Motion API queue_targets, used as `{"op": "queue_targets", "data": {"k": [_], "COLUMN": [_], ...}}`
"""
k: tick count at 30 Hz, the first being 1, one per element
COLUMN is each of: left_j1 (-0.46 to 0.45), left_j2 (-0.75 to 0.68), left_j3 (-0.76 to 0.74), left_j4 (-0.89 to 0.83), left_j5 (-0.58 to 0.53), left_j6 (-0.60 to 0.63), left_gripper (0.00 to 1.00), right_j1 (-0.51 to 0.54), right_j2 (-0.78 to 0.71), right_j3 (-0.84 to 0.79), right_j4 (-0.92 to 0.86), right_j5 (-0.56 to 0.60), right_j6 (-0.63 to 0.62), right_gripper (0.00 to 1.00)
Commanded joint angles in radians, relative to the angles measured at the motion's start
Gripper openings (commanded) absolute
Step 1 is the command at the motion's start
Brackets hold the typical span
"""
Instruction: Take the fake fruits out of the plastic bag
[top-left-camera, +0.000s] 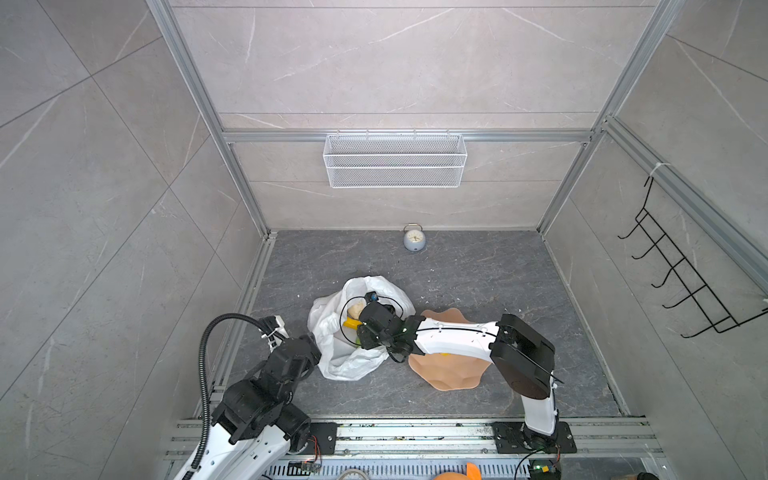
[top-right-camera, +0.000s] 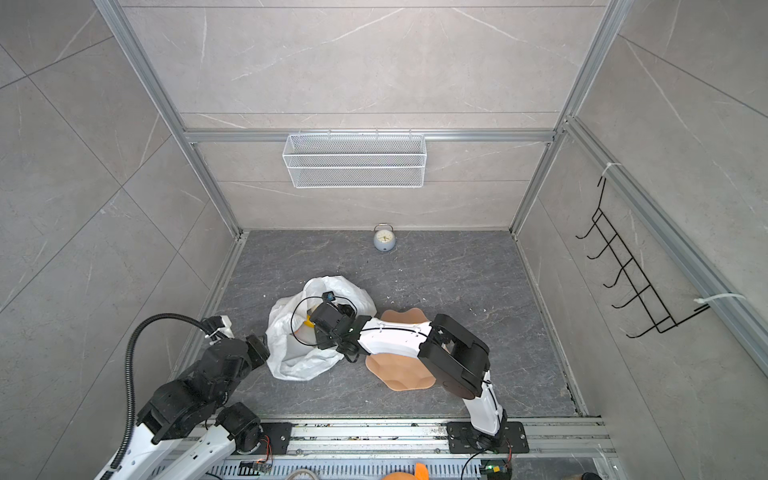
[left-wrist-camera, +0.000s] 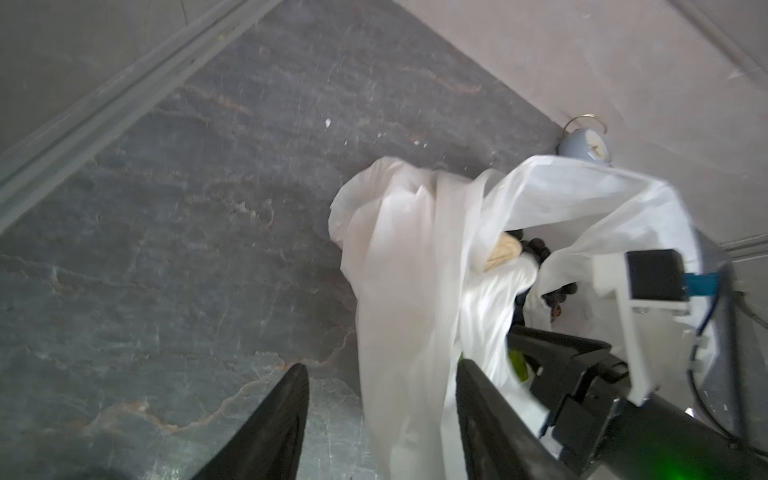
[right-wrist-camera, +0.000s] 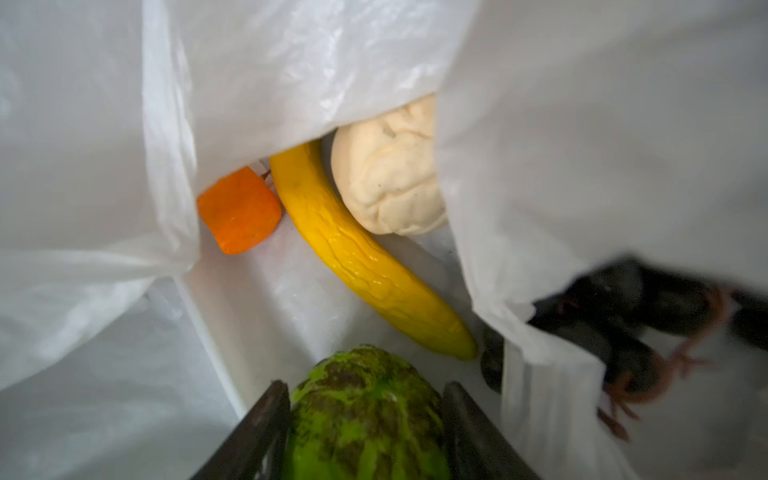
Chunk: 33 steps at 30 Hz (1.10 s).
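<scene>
Bag (top-left-camera: 353, 365), white, crinkled, lies beside the bowl (top-left-camera: 440, 378), open floor (top-left-camera: 457, 270) behind. Its folds crowd my right gripper (right-wrist-camera: 365, 390), clamped on one green fruit (right-wrist-camera: 365, 428); my left gripper (left-wrist-camera: 381, 365) gapes, film between. Inside too: one grape bunch (right-wrist-camera: 623, 328), one banana (right-wrist-camera: 365, 266), one beige lump (right-wrist-camera: 390, 183), one orange piece (right-wrist-camera: 239, 212).

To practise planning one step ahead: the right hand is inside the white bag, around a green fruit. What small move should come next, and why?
Probably lift the right hand slowly up out of the plastic bag. Its fingers press both sides of the green fruit, so the grasp looks made; the left hand stands open, so loose bag folds may drag along.
</scene>
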Motion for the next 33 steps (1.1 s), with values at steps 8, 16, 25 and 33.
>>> {"op": "queue_targets", "data": {"k": [8, 16, 25, 33], "left_j1": [0.028, 0.220, 0.228, 0.230], "left_j2": [0.356, 0.715, 0.966, 1.150], "left_j3": [0.273, 0.300, 0.371, 0.416], "left_j4": [0.148, 0.304, 0.361, 0.373], "left_j5": [0.182, 0.441, 0.390, 0.327], "left_j6": [0.359, 0.413, 0.446, 0.463], "left_gripper": [0.94, 0.97, 0.91, 0.76], "right_j1": [0.005, 0.007, 0.007, 0.006], "right_j2": [-0.128, -0.163, -0.177, -0.180], "right_j3": [-0.182, -0.227, -0.249, -0.245], "right_j4": [0.169, 0.193, 0.216, 0.221], "right_j5": [0.046, 0.091, 0.087, 0.091], "right_j6": [0.052, 0.058, 0.070, 0.068], "right_gripper": [0.60, 0.60, 0.61, 0.61]}}
